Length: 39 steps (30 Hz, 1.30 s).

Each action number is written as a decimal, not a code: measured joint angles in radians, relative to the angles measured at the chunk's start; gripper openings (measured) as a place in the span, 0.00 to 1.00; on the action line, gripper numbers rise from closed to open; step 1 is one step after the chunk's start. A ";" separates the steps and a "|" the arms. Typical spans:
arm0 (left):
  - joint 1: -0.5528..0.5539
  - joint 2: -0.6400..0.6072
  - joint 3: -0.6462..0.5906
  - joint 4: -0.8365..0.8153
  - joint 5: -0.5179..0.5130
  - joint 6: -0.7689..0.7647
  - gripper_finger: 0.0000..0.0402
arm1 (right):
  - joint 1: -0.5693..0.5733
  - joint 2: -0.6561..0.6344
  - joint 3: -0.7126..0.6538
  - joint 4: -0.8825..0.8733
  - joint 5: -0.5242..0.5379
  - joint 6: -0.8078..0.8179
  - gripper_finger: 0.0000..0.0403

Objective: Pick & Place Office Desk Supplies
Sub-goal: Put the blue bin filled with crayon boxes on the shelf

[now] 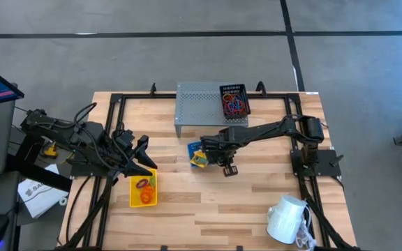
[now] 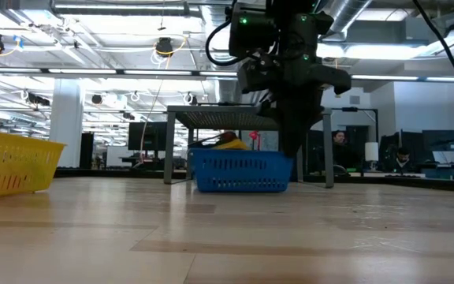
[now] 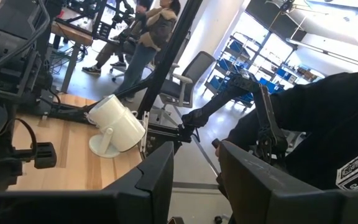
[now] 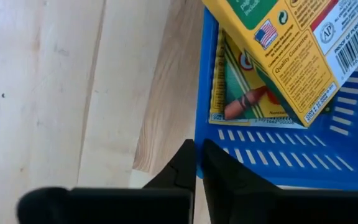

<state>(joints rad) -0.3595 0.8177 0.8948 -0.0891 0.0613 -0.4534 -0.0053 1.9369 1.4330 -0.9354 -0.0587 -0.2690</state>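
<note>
Right gripper (image 4: 197,163) hangs at the blue bin's (image 1: 197,155) edge, mid-desk, jaws closed on its wall. Yellow packets (image 4: 278,53) lie inside. Left gripper (image 1: 144,159), jaws partly open and empty, hovers by the yellow bin (image 1: 143,189).

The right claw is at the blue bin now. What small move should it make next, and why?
Probably raise the right claw slightly, straight up, to test its hold. Its fingers look shut on the rim of the blue bin, a thin grip on one wall only. Yellow packets lie loose inside, one tilted, so a quick or sideways pull could tip them out.
</note>
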 joint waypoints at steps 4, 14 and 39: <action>0.000 0.000 0.000 0.000 0.000 0.000 0.31 | 0.010 0.000 0.000 -0.010 -0.023 -0.043 0.02; 0.000 0.000 0.000 0.000 0.000 0.000 0.31 | 0.043 0.000 0.000 -0.058 -0.049 -0.246 0.01; 0.000 0.000 0.000 0.000 0.000 -0.018 0.31 | 0.211 0.000 0.003 -0.097 0.181 -1.107 0.00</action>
<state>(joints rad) -0.3595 0.8177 0.8951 -0.0891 0.0612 -0.4716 0.2057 1.9369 1.4361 -1.0325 0.1223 -1.3756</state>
